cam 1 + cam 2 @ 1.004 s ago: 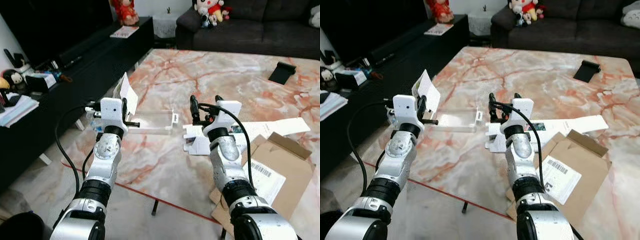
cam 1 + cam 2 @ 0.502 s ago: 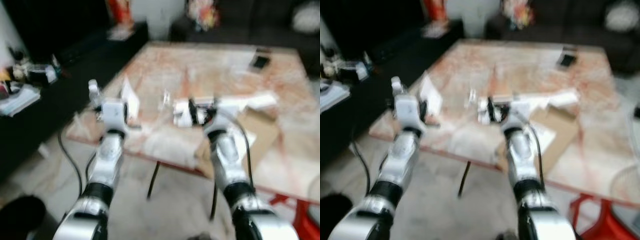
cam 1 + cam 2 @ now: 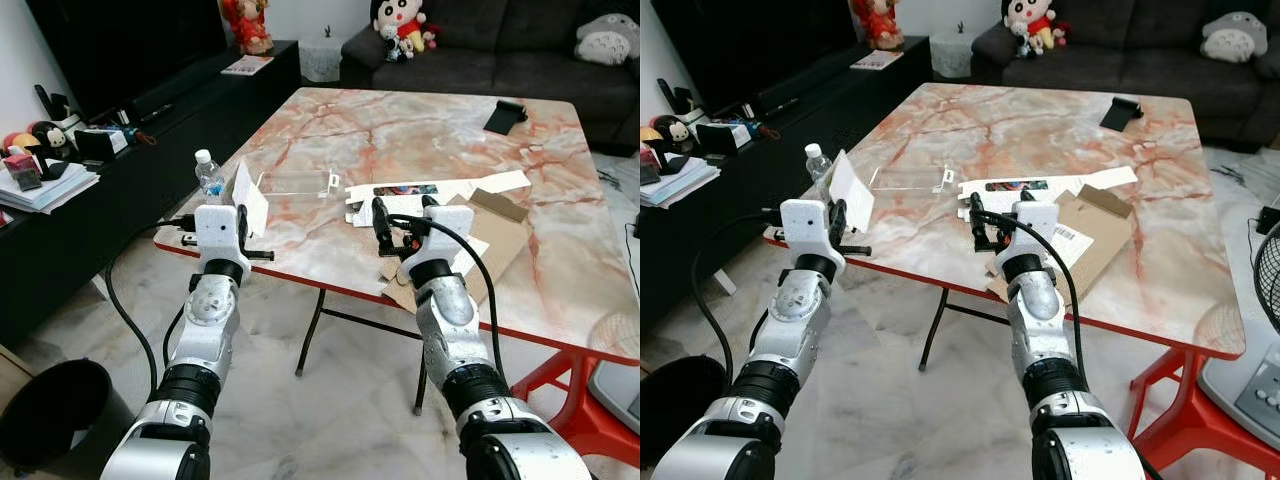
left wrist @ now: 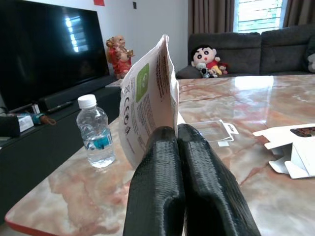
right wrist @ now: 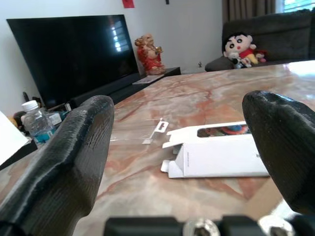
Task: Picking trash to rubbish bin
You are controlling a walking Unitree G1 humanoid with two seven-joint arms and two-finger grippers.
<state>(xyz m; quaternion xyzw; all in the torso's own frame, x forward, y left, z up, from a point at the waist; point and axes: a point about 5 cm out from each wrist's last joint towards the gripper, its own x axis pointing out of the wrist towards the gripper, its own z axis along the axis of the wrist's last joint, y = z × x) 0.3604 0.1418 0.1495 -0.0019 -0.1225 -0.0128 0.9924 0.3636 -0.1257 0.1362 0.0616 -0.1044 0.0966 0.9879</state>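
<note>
Left gripper (image 4: 177, 135) jaws clamped on white printed card (image 4: 147, 98), held upright at the desk (image 3: 560, 250) edge, likely for carrying to the black bin (image 3: 55, 410) on the floor at 7 o'clock. Right gripper (image 3: 400, 215) jaws wide apart, empty. White flattened carton (image 3: 430, 192) lies at 12 o'clock.

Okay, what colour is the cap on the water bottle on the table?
White. The water bottle shows its cap best in the left wrist view.

We see a shiny, smooth marble worktop (image 3: 420, 130) — a thin white paper card (image 4: 147, 96), a clear plastic bottle (image 4: 95, 130), brown cardboard (image 3: 500, 225) — and rough, matt black claw fingers (image 4: 172, 187).
</note>
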